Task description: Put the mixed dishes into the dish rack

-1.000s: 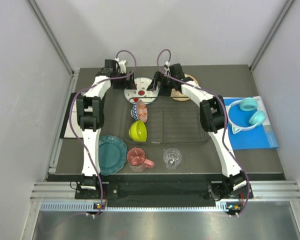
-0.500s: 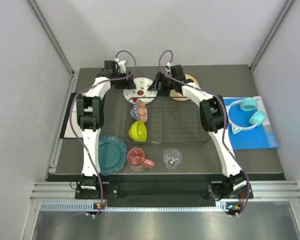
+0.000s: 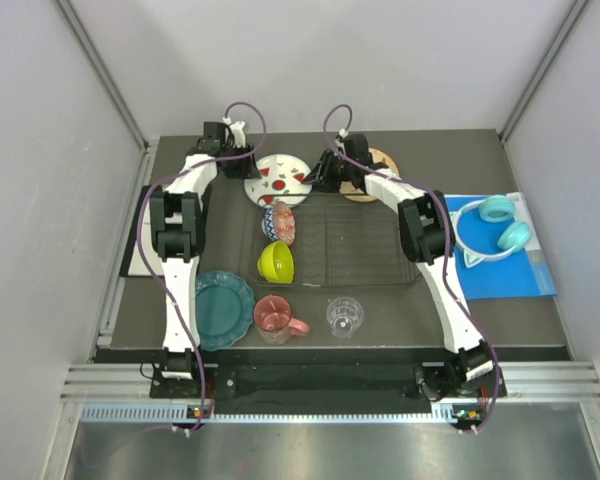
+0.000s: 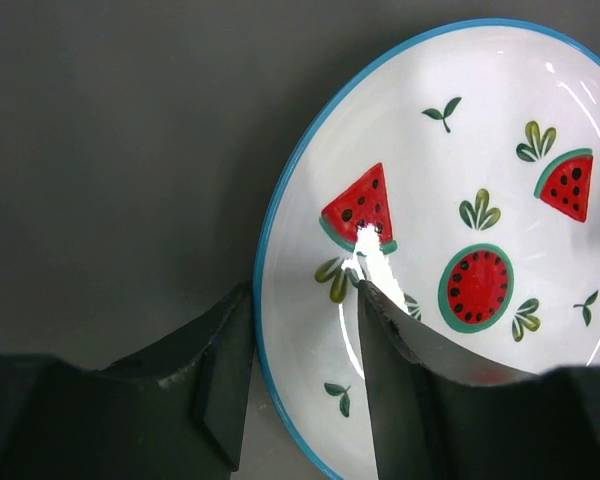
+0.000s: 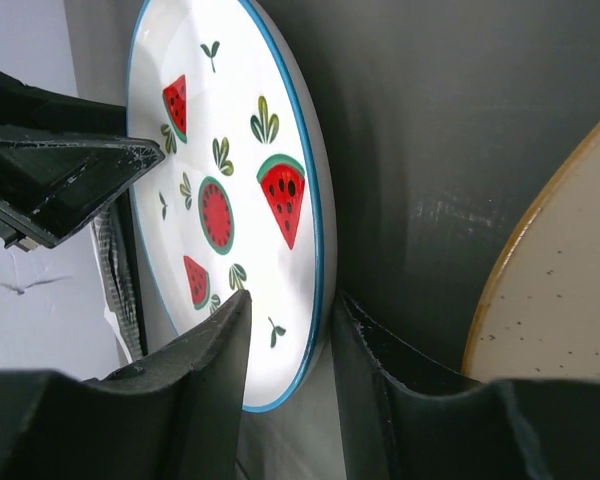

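The white plate (image 3: 278, 178) with red watermelon spots and a blue rim lies about flat behind the dish rack (image 3: 365, 255). My left gripper (image 3: 250, 168) is shut on its left rim, and in the left wrist view the plate (image 4: 460, 180) runs between the fingers of that gripper (image 4: 303, 290). My right gripper (image 3: 317, 177) is part open around the opposite rim. In the right wrist view the plate (image 5: 230, 150) is seen at a slant, its rim between the fingers (image 5: 293, 300). The blue-patterned small bowl (image 3: 279, 223) and the lime-green bowl (image 3: 276, 262) lie in the rack's left end.
The peach plate (image 3: 382, 160) lies just right of my right gripper, close to its outer finger (image 5: 380, 360). The teal plate (image 3: 223, 310), pink mug (image 3: 275, 315) and clear glass (image 3: 345, 316) stand in front of the rack. Turquoise headphones (image 3: 500, 225) lie far right, a clipboard (image 3: 138, 250) far left.
The left gripper has closed from wide open onto the white plate's rim, and the right one has part closed around the opposite rim. The plate has shifted slightly left.
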`<action>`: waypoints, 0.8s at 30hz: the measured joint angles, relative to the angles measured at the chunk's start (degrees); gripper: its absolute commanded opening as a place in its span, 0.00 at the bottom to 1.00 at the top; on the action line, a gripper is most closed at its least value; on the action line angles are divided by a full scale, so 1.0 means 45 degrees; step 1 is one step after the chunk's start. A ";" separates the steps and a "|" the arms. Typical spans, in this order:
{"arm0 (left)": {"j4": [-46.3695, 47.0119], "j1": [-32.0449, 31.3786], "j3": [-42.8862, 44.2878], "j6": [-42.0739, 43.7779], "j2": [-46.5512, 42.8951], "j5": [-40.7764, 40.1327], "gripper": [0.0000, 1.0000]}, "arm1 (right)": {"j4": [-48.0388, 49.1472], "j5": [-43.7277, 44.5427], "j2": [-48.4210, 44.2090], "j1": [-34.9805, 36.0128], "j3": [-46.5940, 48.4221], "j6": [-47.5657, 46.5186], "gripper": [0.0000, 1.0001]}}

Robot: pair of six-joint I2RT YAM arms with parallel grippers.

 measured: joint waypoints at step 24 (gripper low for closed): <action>0.0627 -0.0865 0.0617 -0.1438 0.0549 0.0461 0.48 | 0.1452 -0.0199 0.0121 0.0019 -0.0078 0.1467 0.39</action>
